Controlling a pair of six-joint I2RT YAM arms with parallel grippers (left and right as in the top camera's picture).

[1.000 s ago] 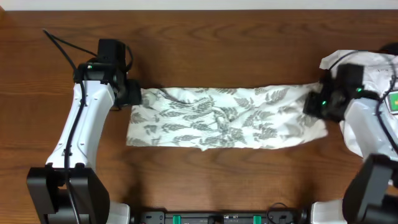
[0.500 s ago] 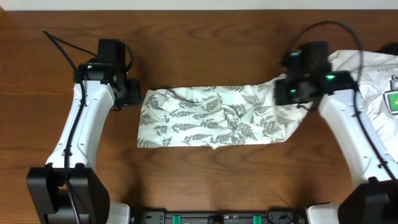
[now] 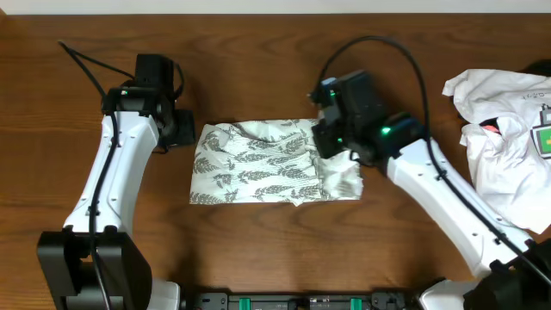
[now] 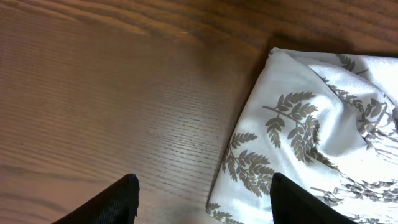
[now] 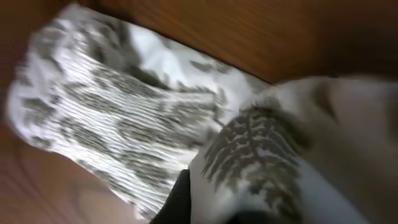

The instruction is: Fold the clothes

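Note:
The clothes [image 3: 258,159], a white garment printed with grey-green fern leaves, lie folded over on the wooden table in the overhead view. My right gripper [image 3: 334,145] is shut on the garment's right end and holds it above the middle of the cloth. In the right wrist view the pinched fold [image 5: 261,155] bunches over one dark finger [image 5: 180,199], with the rest of the clothes [image 5: 106,106] spread below. My left gripper [image 3: 186,131] hovers open at the garment's left edge. Its fingers [image 4: 115,202] straddle bare table and the corner of the clothes [image 4: 311,124], holding nothing.
A plain white garment [image 3: 504,129] with a small green-and-yellow tag [image 3: 544,140] is heaped at the far right. A black cable [image 3: 405,52] loops above the right arm. Bare table [image 3: 258,69] lies behind the clothes.
My right gripper has swept left across the table, dragging the garment's right end over its middle, so the cloth is now about half as long. The left arm has stayed still.

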